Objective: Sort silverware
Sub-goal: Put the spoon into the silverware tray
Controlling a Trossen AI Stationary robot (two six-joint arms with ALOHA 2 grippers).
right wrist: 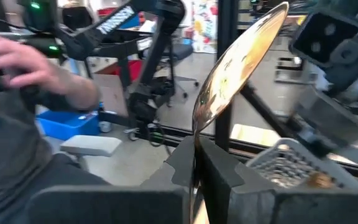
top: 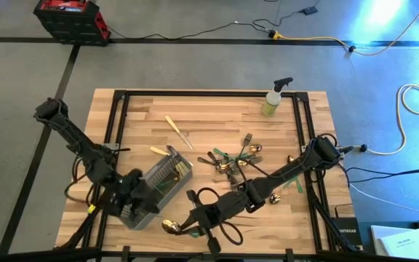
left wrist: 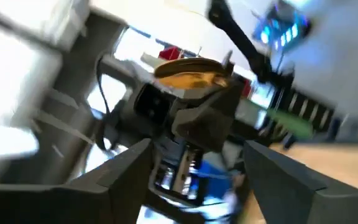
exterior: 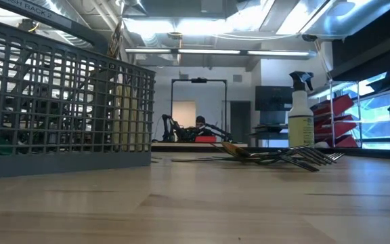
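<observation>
Leftmost, the left end effector [top: 135,195] hangs over the caddy [top: 167,175], fingers spread and released; its tips blur there. Beside it, near the worktop [top: 217,116] front edge, the right end effector [right wrist: 194,163] is clenched on a spoon [right wrist: 238,65], green handle showing. Remaining silverware [top: 235,160] lies heaped mid-worktop, pieces indistinct.

A robotics lab or workshop: a butcher-block worktop [top: 217,116] stands on a grey concrete floor [top: 195,65] strung with loose cables [top: 318,42], with red parts bins [exterior: 340,115], another robot arm [exterior: 181,129] and bare ceiling ducts [exterior: 202,30] in the far room.
</observation>
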